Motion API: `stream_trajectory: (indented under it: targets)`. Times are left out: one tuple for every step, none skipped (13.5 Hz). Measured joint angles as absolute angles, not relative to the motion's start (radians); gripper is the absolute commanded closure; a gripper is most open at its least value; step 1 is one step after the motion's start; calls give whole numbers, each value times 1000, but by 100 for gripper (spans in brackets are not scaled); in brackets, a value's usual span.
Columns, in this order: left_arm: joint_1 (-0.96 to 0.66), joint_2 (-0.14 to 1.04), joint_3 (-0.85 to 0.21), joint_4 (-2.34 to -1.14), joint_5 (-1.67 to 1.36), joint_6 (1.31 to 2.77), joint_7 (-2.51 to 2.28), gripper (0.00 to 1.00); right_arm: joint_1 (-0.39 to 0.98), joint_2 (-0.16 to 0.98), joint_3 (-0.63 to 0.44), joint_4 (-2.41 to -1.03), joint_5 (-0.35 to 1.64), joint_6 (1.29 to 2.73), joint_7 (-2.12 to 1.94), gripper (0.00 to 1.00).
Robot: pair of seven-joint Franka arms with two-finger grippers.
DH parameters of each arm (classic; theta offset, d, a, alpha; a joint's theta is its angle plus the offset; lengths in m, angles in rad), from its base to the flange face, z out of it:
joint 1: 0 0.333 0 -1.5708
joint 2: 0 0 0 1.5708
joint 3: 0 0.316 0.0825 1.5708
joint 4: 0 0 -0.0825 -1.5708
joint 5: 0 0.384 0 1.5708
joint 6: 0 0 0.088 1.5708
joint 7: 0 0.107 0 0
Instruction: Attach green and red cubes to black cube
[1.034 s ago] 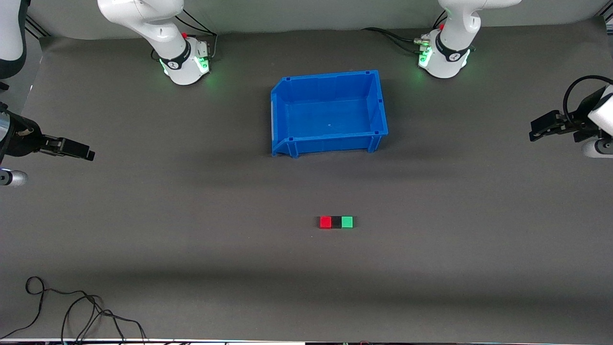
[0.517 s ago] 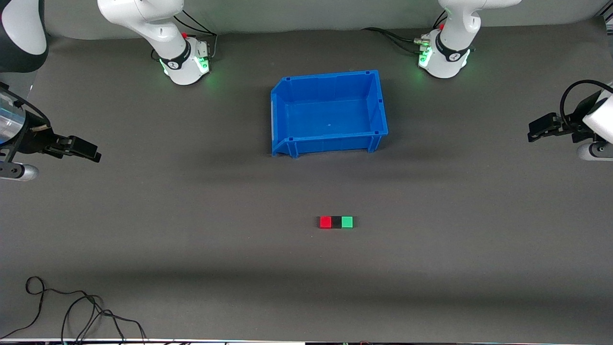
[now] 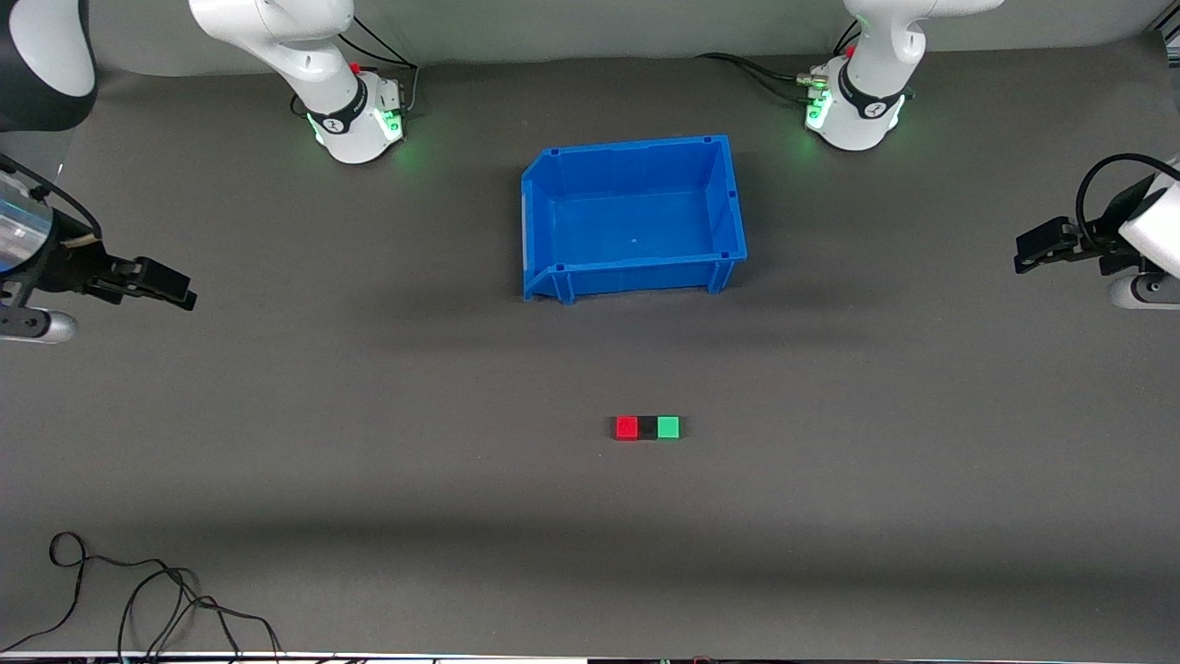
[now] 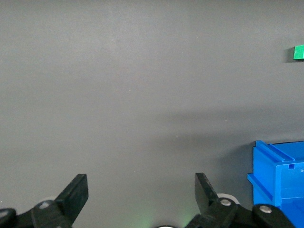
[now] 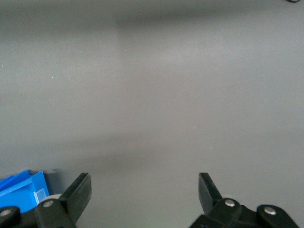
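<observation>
The red cube (image 3: 627,428), the black cube (image 3: 648,428) and the green cube (image 3: 668,427) lie in a touching row on the grey mat, nearer to the front camera than the blue bin. The black cube is in the middle. The green cube also shows in the left wrist view (image 4: 299,52). My left gripper (image 3: 1021,255) is open and empty, over the mat at the left arm's end of the table; it shows in its wrist view (image 4: 141,190). My right gripper (image 3: 180,292) is open and empty over the right arm's end; it shows in its wrist view (image 5: 144,190).
A blue bin (image 3: 728,198), empty, stands on the mat between the two arm bases, and shows in both wrist views (image 4: 280,175) (image 5: 21,192). A loose black cable (image 3: 138,590) lies at the front corner on the right arm's end.
My right gripper has shifted slightly toward the middle of the table and its arm has swung. My left gripper has barely moved. The cubes have not moved.
</observation>
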State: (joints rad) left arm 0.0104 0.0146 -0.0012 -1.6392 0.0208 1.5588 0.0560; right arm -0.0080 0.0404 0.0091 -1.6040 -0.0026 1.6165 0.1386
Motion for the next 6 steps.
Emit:
stream_trajectory:
  targets:
    - [10,15,-1,-1639,21,1558,56,0,-13,33,11,-1602,-3,1618,139,0]
    - [10,15,-2,-1639,21,1558,56,0,-14,24,11,-1600,-3,1620,139,0]
    - [10,15,-3,-1639,21,1554,56,0,-14,15,13,-1597,-3,1620,139,0]
    - [9,15,-3,-1639,21,1544,56,0,-14,7,15,-1596,-3,1620,139,0]
    - [10,15,-3,-1639,21,1541,56,0,-14,2,17,-1596,-3,1620,139,0]
    - [10,15,-3,-1639,21,1541,56,0,-14,0,20,-1596,-3,1620,139,0]
